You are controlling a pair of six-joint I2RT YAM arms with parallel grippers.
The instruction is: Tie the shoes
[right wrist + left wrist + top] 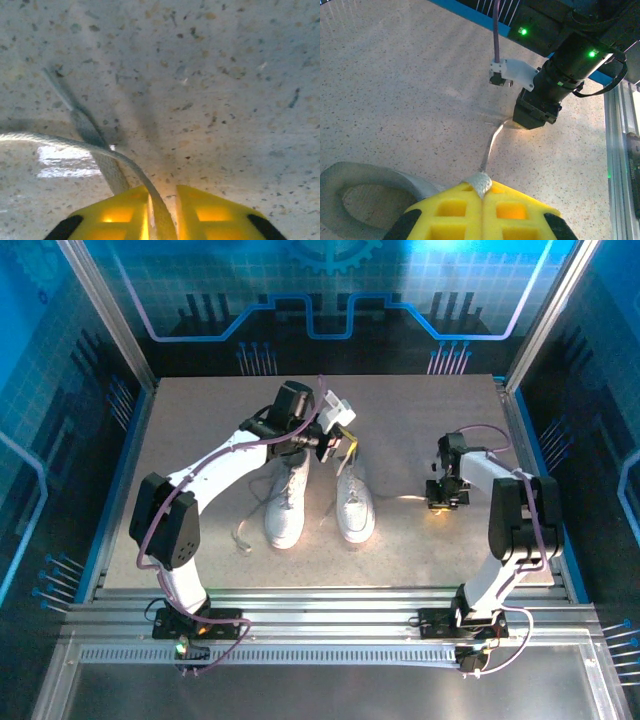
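Grey speckled table (pixel 200 420) carries the white shoes (pixel 287 502) side by side at its middle, toes toward the near edge. They look light and fairly firm in the sole, and would likely slide if a lace is pulled hard. Above their openings, the left gripper (pixel 481 192) has its yellow fingers pinched tight on the lace (pixel 492 142). The right gripper (pixel 161 202), low on the table toward the right edge, has its fingers set narrow around what appears to be the same flat cord. The lace looks soft, limp, thin and probably slippery, so it is best taken near its end, across the flat side, and pulled gently.
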